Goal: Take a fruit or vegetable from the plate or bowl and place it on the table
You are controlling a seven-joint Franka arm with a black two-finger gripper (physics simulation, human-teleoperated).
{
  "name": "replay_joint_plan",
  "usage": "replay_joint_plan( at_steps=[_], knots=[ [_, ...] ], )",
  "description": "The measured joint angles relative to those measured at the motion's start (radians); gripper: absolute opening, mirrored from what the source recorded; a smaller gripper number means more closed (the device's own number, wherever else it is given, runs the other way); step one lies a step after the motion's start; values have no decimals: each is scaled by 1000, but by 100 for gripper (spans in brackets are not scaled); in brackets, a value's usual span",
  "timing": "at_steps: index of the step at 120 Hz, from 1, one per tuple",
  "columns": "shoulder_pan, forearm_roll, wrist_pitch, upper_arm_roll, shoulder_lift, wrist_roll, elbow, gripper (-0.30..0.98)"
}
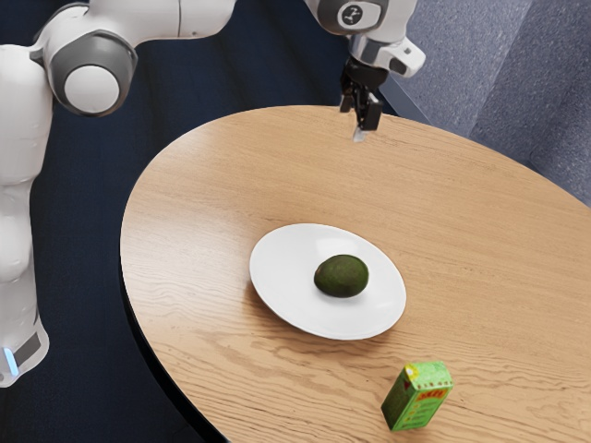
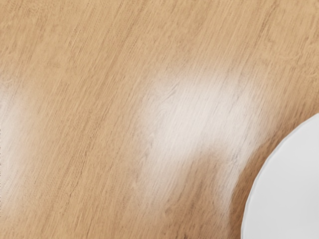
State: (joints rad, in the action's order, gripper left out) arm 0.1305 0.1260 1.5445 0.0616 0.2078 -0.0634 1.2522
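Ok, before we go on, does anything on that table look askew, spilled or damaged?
Nothing stands out. The avocado rests whole on the white plate, the plate sits flat on the table, and the green carton stands beside it. I see no spill or breakage.

Looks like a whole avocado [image 1: 342, 276], dark green, egg-shaped. Lies on its side near the middle of a round, white, shallow plate [image 1: 282, 286], upright on a light wood-grain table [image 1: 212, 185] with a curved edge.
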Motion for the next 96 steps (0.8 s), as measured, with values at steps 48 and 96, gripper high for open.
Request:
replay_joint_plan(
  at_steps=[48, 96],
  knots=[
    [-1, 4, 17, 23, -42, -118, 9, 69],
    [-53, -19, 65, 149, -304, -99, 439, 69]
  ],
)
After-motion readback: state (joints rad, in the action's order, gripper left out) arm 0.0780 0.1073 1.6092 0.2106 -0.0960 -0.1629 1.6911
